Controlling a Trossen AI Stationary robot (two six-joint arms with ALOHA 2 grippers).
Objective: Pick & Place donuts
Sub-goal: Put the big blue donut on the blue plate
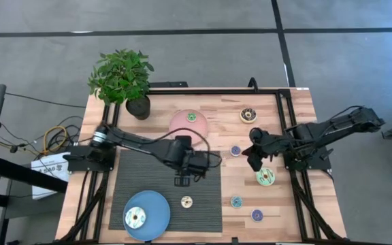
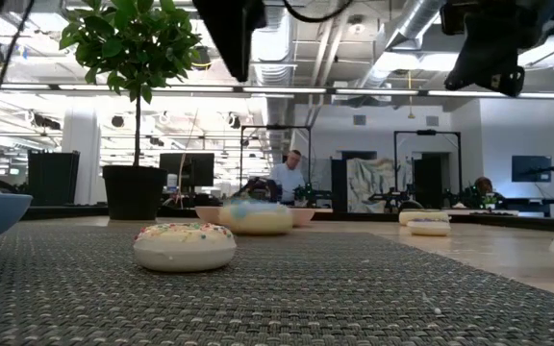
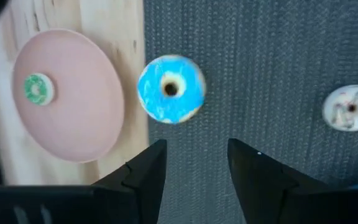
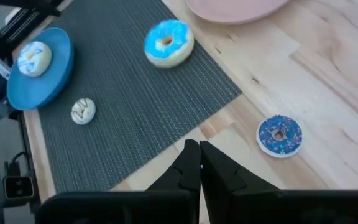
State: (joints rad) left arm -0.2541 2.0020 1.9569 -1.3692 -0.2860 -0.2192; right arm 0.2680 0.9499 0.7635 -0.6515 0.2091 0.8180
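A blue-iced donut (image 3: 171,89) lies flat on the dark mat beside the pink plate; it also shows in the right wrist view (image 4: 168,42) and the low view (image 2: 255,216). My left gripper (image 3: 194,165) hovers open above the mat (image 1: 181,181), short of that donut and touching nothing. A green donut (image 1: 191,117) sits on the pink plate (image 1: 180,126). A cream donut (image 1: 186,201) rests on the mat, and another pale one (image 1: 136,218) on the blue plate. My right gripper (image 4: 199,165) is shut, raised over the wood (image 1: 253,163) near a blue-purple donut (image 4: 279,134).
More donuts lie on the wooden table's right part: brown (image 1: 249,114), pale green (image 1: 265,177), teal (image 1: 237,201), purple (image 1: 257,215). A potted plant (image 1: 122,78) stands at the far left corner. The blue plate (image 1: 156,204) sits at the mat's near edge.
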